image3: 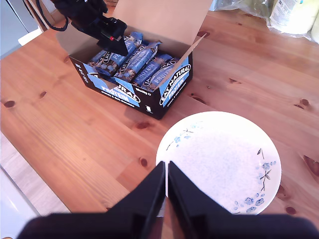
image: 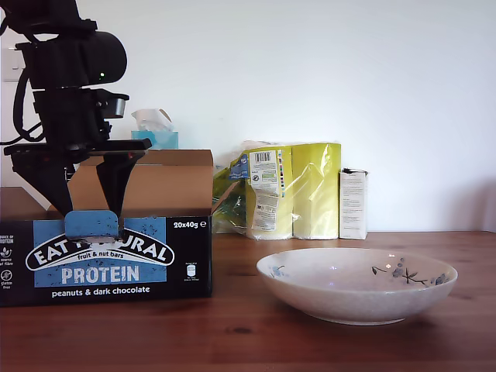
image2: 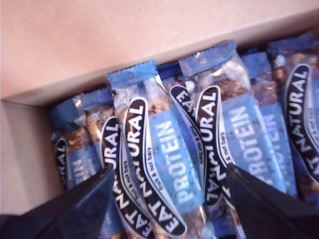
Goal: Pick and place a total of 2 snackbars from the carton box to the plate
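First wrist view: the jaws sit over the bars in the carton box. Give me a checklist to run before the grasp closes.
1. My first gripper open, jaws apart: ok.
2. One snackbar between the jaws: no, neighbouring bars are between them too.
3. Only one bar will be caught: cannot tell.
4. Carton box flaps open, access free: ok.
5. Plate empty and ready: ok.
6. My second gripper away from the box, shut above the plate's rim: ok.

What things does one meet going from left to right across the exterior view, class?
Carton box with my first gripper over it → yellow packs → white carton, with the plate in front.
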Controlling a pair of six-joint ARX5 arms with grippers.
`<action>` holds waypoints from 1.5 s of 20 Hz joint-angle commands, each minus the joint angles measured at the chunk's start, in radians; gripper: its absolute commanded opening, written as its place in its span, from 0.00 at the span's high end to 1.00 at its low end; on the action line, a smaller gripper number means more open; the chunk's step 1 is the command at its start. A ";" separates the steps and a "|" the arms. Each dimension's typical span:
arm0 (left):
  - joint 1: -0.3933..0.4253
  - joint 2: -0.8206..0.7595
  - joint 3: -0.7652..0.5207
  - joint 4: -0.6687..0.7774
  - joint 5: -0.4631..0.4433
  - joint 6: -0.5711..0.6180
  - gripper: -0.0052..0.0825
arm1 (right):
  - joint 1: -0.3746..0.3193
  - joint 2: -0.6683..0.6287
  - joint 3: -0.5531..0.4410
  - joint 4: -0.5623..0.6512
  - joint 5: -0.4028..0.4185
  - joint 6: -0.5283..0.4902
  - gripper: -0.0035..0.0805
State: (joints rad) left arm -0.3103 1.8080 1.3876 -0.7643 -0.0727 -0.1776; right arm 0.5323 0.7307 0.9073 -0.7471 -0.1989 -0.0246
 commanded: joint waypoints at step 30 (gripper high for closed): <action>0.005 0.081 0.164 -0.190 0.016 0.076 0.72 | 0.004 0.000 0.008 0.032 0.000 -0.012 0.97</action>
State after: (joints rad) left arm -0.3012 1.8877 1.5421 -0.9443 -0.0574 -0.1146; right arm 0.5323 0.7307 0.9073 -0.7239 -0.1989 -0.0284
